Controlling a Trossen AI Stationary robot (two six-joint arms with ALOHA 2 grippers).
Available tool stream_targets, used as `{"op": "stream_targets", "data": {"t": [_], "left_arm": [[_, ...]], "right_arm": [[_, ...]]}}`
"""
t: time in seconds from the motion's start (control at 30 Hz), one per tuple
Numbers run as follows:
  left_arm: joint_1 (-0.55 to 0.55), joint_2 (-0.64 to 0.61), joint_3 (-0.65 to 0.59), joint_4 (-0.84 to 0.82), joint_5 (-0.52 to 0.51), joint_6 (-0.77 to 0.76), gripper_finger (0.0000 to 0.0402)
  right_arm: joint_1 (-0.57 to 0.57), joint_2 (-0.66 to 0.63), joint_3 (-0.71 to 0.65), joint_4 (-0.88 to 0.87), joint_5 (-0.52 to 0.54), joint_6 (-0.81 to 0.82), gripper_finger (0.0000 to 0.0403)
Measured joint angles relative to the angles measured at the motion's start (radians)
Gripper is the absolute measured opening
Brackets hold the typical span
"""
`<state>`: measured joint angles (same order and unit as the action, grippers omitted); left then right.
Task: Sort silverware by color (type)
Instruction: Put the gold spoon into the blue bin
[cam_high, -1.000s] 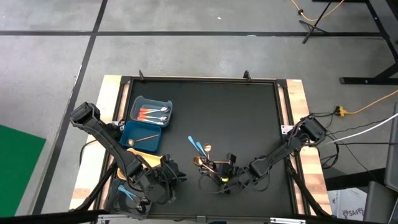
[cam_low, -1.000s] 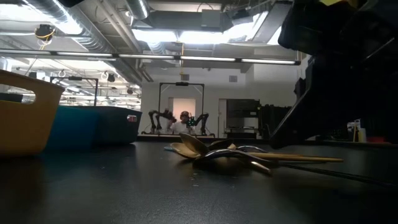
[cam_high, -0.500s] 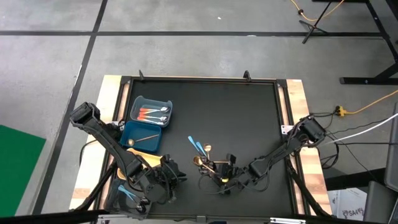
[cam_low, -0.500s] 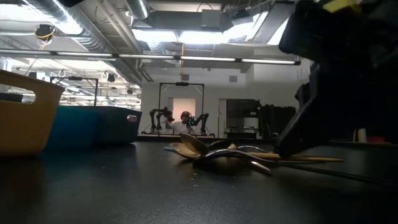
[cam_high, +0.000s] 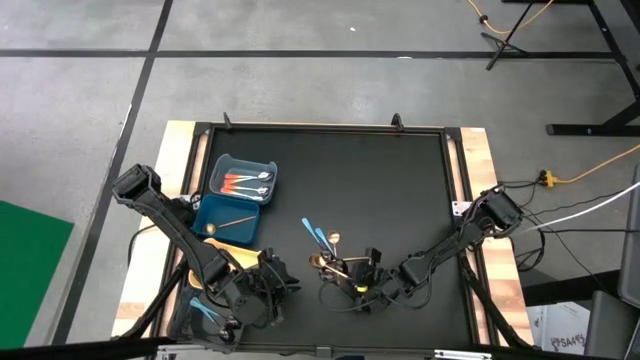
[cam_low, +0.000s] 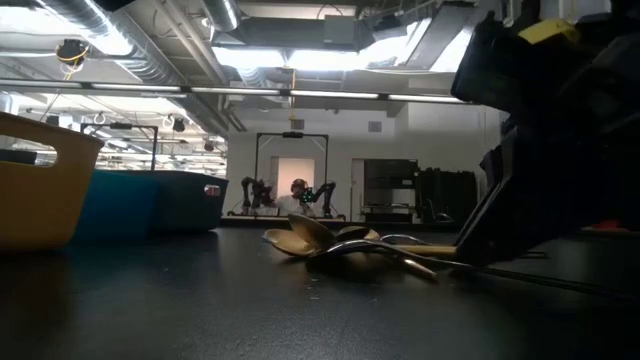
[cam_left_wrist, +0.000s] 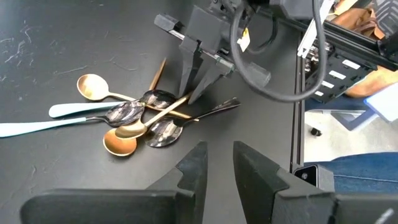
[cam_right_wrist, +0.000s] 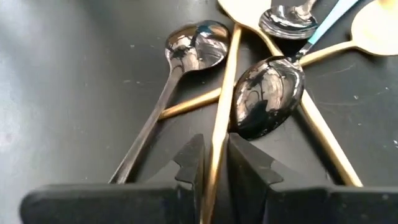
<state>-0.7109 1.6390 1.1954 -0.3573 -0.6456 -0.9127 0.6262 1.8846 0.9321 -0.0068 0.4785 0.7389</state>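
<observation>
At the near middle of the bench (cam_high: 400, 190), a gold spoon handle (cam_right_wrist: 219, 146) was pinched between the right gripper's (cam_right_wrist: 213, 163) fingers (cam_right_wrist: 189, 163), while the left gripper's (cam_left_wrist: 217, 163) fingers (cam_left_wrist: 193, 168) were held slightly spread, empty.

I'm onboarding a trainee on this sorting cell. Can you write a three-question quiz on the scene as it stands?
1. True or false: the right gripper is down at the pile of spoons.
2. What lies between its jaws? A) gold handle B) blue handle C) nothing
3. Which silverware lies in the light blue bin?

Key: 1 true. 2 A, the gold handle. 3 the orange-handled pieces.
</observation>
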Motion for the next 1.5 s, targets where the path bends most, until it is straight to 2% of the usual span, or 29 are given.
{"op": "stream_targets", "data": {"t": [0.7, 0.8, 1.0, 1.17, 1.5], "left_arm": [[0.0, 0.0, 0.0, 0.001, 0.0, 0.0, 0.0071], [0.0, 0.0, 0.0, 0.001, 0.0, 0.0, 0.0071], [0.0, 0.0, 0.0, 0.001, 0.0, 0.0, 0.0071], [0.0, 0.0, 0.0, 0.001, 0.0, 0.0, 0.0071], [0.0, 0.0, 0.0, 0.001, 0.0, 0.0, 0.0071]], "right_arm": [[0.0, 0.009, 0.002, -0.028, 0.001, 0.048, 0.0069], [0.0, 0.009, 0.002, -0.03, 0.002, 0.049, 0.0056], [0.0, 0.01, 0.001, -0.032, 0.008, 0.05, 0.0007], [0.0, 0.01, 0.001, -0.032, 0.01, 0.05, 0.0018], [0.0, 0.002, 0.02, -0.049, 0.0, 0.038, 0.0008]]}}
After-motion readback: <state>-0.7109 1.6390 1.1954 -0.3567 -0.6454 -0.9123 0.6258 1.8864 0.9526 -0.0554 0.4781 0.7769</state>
